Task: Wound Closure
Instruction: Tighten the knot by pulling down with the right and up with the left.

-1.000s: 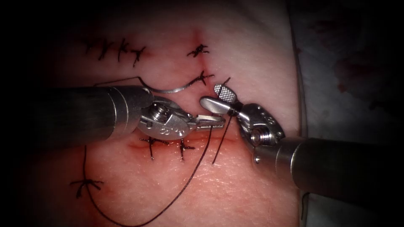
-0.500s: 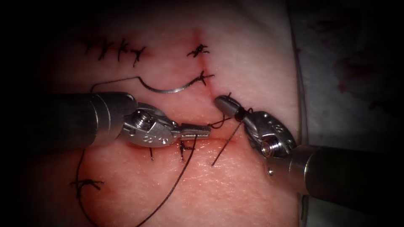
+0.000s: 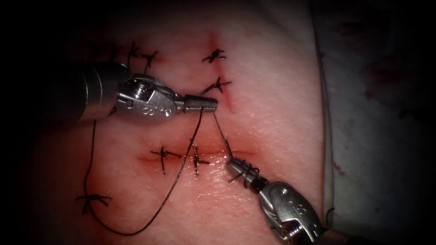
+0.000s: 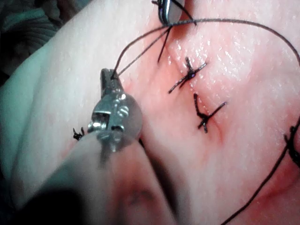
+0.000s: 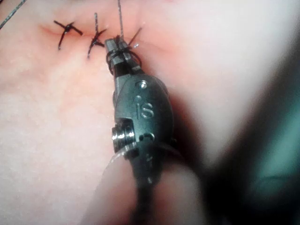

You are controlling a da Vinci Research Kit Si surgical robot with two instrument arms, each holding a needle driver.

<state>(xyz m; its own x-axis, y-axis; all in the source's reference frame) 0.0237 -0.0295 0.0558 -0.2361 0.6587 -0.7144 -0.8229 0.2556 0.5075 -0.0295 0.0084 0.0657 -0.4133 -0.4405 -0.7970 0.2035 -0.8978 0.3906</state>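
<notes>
Between two hands [image 3: 210, 105] [image 3: 235, 166], one thread [image 3: 221, 134]

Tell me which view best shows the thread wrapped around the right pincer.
The right wrist view: the loops of thread circle the right pincer close up. The endoscope view shows the same loops smaller. The left wrist view catches just that pincer's tip with thread leading from it.
</notes>
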